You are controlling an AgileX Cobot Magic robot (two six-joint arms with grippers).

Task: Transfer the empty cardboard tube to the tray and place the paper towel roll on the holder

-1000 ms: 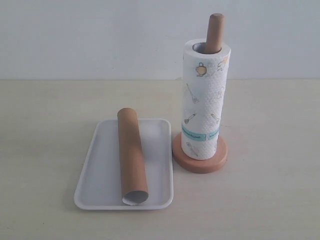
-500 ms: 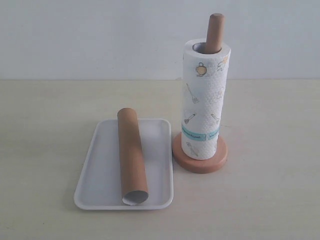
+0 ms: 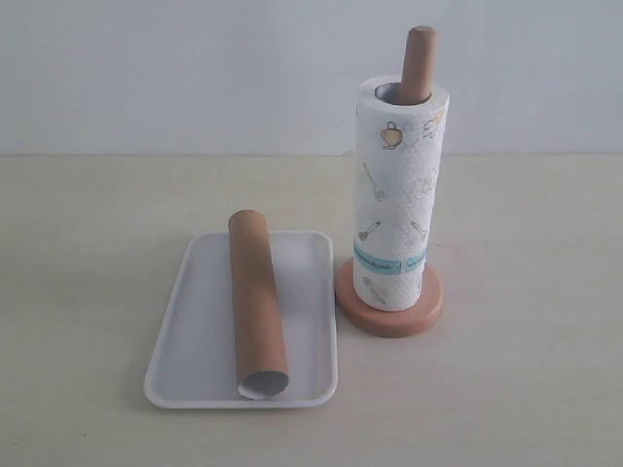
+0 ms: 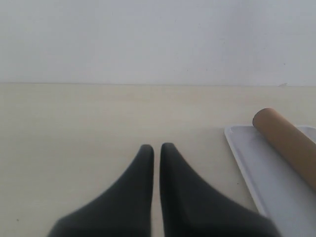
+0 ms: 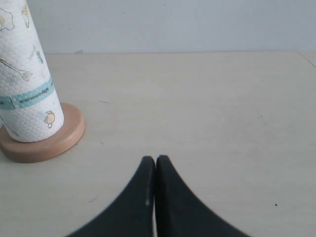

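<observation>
The empty cardboard tube (image 3: 257, 302) lies lengthwise in the white tray (image 3: 195, 341), its open end toward the front rim. The paper towel roll (image 3: 394, 214) stands upright on the holder (image 3: 389, 316), with the wooden post (image 3: 419, 63) poking out of its core. Neither gripper shows in the exterior view. In the left wrist view my left gripper (image 4: 157, 146) is shut and empty above bare table, with the tray (image 4: 256, 173) and tube (image 4: 289, 140) off to one side. My right gripper (image 5: 155, 159) is shut and empty, apart from the roll (image 5: 24, 79) and holder base (image 5: 47, 140).
The pale table (image 3: 526, 233) runs back to a plain white wall (image 3: 195, 68). Open tabletop lies on both sides of the tray and holder. The table's far corner edge (image 5: 307, 57) shows in the right wrist view.
</observation>
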